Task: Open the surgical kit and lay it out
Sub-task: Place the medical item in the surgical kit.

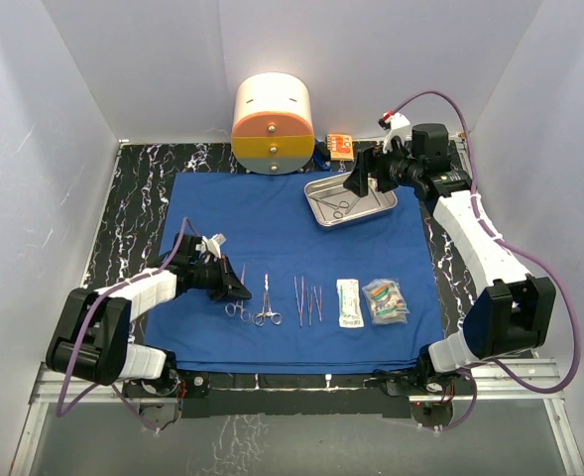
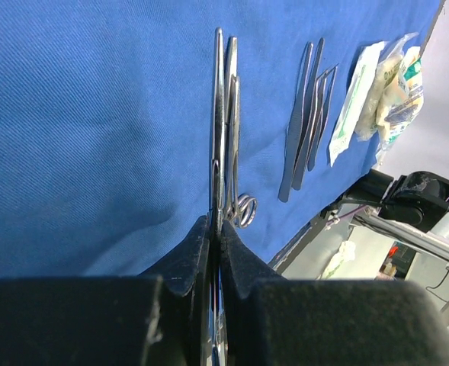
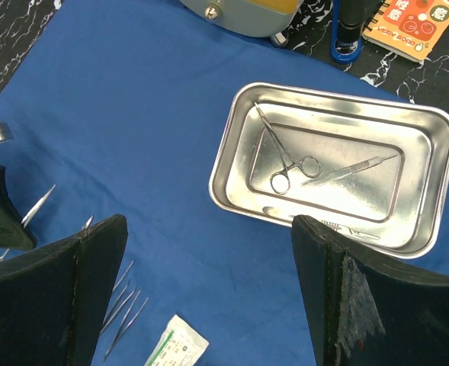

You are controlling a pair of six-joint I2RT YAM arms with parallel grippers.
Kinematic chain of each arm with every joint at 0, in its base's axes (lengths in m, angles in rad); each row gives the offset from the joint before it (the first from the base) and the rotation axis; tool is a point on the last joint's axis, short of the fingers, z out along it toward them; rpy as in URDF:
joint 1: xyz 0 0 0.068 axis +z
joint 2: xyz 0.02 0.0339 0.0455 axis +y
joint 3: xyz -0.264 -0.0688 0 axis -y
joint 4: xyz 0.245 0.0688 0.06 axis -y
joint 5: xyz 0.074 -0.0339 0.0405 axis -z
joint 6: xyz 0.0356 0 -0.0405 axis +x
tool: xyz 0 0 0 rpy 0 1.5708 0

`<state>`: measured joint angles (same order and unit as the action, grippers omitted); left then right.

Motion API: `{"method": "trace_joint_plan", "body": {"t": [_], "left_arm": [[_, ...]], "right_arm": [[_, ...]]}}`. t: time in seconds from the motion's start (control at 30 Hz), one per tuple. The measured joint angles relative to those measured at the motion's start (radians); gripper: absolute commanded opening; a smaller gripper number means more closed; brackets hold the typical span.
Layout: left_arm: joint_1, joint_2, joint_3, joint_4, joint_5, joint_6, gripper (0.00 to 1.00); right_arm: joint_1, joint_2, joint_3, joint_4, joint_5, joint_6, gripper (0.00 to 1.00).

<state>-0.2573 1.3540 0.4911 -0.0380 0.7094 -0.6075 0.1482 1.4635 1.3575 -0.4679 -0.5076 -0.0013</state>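
Note:
The royal-blue cloth (image 1: pixel 262 223) lies spread flat. On it, near the front, lie a row of forceps (image 1: pixel 267 302), tweezers (image 1: pixel 308 299) and two clear packets (image 1: pixel 349 302) (image 1: pixel 386 300). My left gripper (image 1: pixel 240 290) is low on the cloth, shut on slim metal scissors (image 2: pixel 218 152); the forceps (image 2: pixel 243 207) lie right beside them. The steel tray (image 3: pixel 226 156) holds ring-handled forceps (image 3: pixel 285 156) and a scalpel (image 3: pixel 350 168). My right gripper (image 3: pixel 209 221) hangs wide open and empty above the tray.
A round cream-and-orange container (image 1: pixel 272 124) and a small orange notebook (image 1: pixel 338 145) stand behind the cloth. A blue-and-black object (image 3: pixel 346 30) lies beside the notebook. White walls close in the left, right and back. Black marbled table (image 1: pixel 138 198) shows around the cloth.

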Motion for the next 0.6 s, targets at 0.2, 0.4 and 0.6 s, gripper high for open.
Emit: {"method": "trace_joint_plan", "body": {"t": [0.2, 0.4, 0.6], "left_arm": [[0.005, 0.049, 0.002, 0.006, -0.003, 0.005, 0.00], [0.007, 0.078, 0.003, 0.006, -0.007, 0.006, 0.00], [0.007, 0.078, 0.001, 0.007, -0.015, 0.004, 0.03]], "right_arm": [[0.000, 0.000, -0.013, 0.007, -0.008, 0.001, 0.88], [0.000, 0.000, -0.030, 0.007, -0.013, 0.002, 0.88], [0.000, 0.000, -0.030, 0.007, -0.016, 0.003, 0.88]]}}
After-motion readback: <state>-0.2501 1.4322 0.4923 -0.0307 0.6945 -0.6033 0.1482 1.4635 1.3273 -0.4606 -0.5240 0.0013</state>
